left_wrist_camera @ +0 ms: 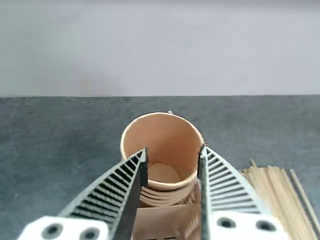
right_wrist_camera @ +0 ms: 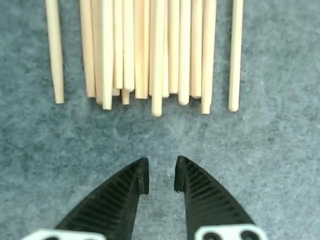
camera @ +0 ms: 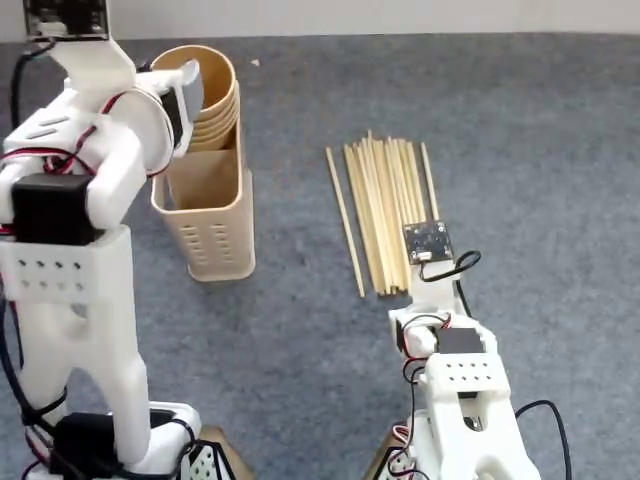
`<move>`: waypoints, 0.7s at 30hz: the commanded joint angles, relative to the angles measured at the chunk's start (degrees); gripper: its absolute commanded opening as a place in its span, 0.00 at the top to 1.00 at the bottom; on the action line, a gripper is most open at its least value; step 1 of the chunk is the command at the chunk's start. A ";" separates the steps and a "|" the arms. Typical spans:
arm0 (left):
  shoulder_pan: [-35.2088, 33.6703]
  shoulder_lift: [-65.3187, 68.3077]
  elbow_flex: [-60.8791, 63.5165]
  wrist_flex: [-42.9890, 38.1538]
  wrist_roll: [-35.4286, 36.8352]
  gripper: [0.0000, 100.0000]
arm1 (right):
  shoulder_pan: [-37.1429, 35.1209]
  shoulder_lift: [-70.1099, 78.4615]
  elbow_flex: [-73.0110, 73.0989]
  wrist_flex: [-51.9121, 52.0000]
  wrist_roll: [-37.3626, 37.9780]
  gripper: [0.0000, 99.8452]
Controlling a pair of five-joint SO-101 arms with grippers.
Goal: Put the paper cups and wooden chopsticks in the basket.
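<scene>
A stack of brown paper cups (camera: 208, 95) stands upright in the far end of the beige basket (camera: 215, 235). My left gripper (left_wrist_camera: 172, 157) is open just above and in front of the top cup (left_wrist_camera: 162, 145), with its jaws level with the rim and nothing gripped. In the high view this gripper (camera: 185, 98) is at the cup's near-left rim. Several wooden chopsticks (camera: 385, 210) lie side by side on the grey mat. My right gripper (right_wrist_camera: 160, 177) hovers just short of the chopsticks' (right_wrist_camera: 150, 50) near ends, open by a narrow gap and holding nothing.
The basket's near compartment (camera: 205, 180) holds nothing I can see. One chopstick (camera: 345, 220) lies apart to the left of the bundle and another (camera: 430, 180) to its right. The right arm's body (camera: 460, 370) stands at the front right on the grey mat (camera: 540, 150).
</scene>
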 commanded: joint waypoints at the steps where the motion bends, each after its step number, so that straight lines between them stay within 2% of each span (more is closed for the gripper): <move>1: -2.15 2.95 12.00 -9.14 -2.29 0.81 | -0.31 0.31 -0.22 -0.75 0.53 0.89; 5: -2.51 7.69 27.82 -19.08 -2.20 0.81 | -0.31 0.31 -0.22 -0.75 0.53 0.89; 9: -1.80 8.92 33.98 -23.21 -2.29 0.81 | -0.31 0.31 -0.22 -0.75 0.53 0.89; 16: -1.71 8.84 29.41 -23.03 -2.29 0.81 | -0.31 0.31 -0.22 -0.75 0.53 0.89; 21: -1.89 8.75 18.68 -21.80 -2.29 0.81 | -0.31 0.31 -0.22 -0.75 0.53 0.89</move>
